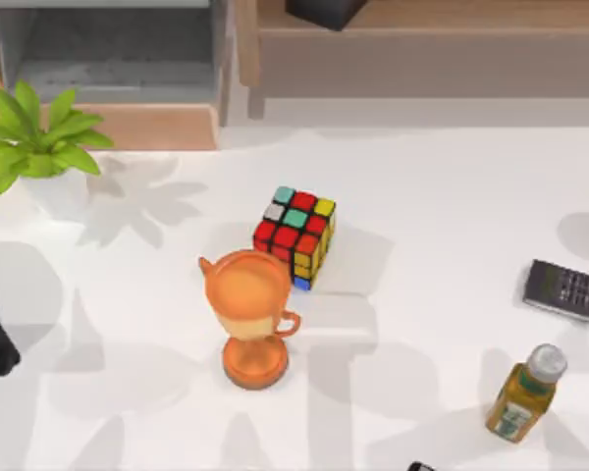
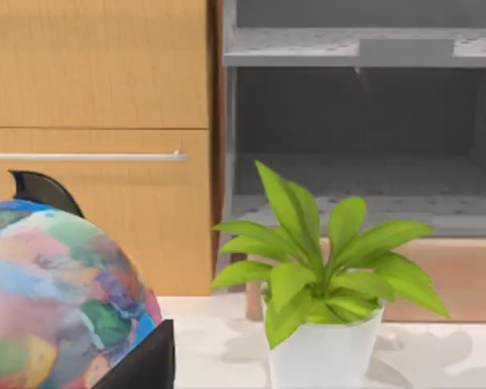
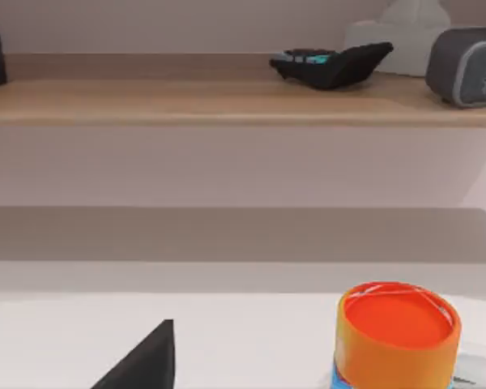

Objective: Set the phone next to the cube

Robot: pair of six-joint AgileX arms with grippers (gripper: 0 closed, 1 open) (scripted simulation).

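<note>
So, step in hand: by my judgement the very start, with the phone not yet picked up and nothing set beside the cube (image 1: 294,235).
Left pincer (image 2: 146,365): parked low at the table's left side; a potted plant (image 2: 320,300) stands ahead of it and a painted globe (image 2: 57,300) is close beside it. Spread or pressed together, I cannot tell.
Right pincer (image 3: 146,361): low over the table, with an orange-topped container (image 3: 397,332) just ahead and a wooden shelf (image 3: 227,101) well beyond. Its state I cannot tell either.
Cube: mid-table, well apart from both pincers, with an orange trophy cup (image 1: 255,319) just beside it.
Phone: I cannot place it. A dark sliver (image 1: 420,467) cut off at the table's near edge might be it, or part of an arm.
Not the phone: the black remote (image 1: 569,291) by the right edge.
Next move: find the phone, take it by its thin edges, and choose the cube's free side, away from the cup.
</note>
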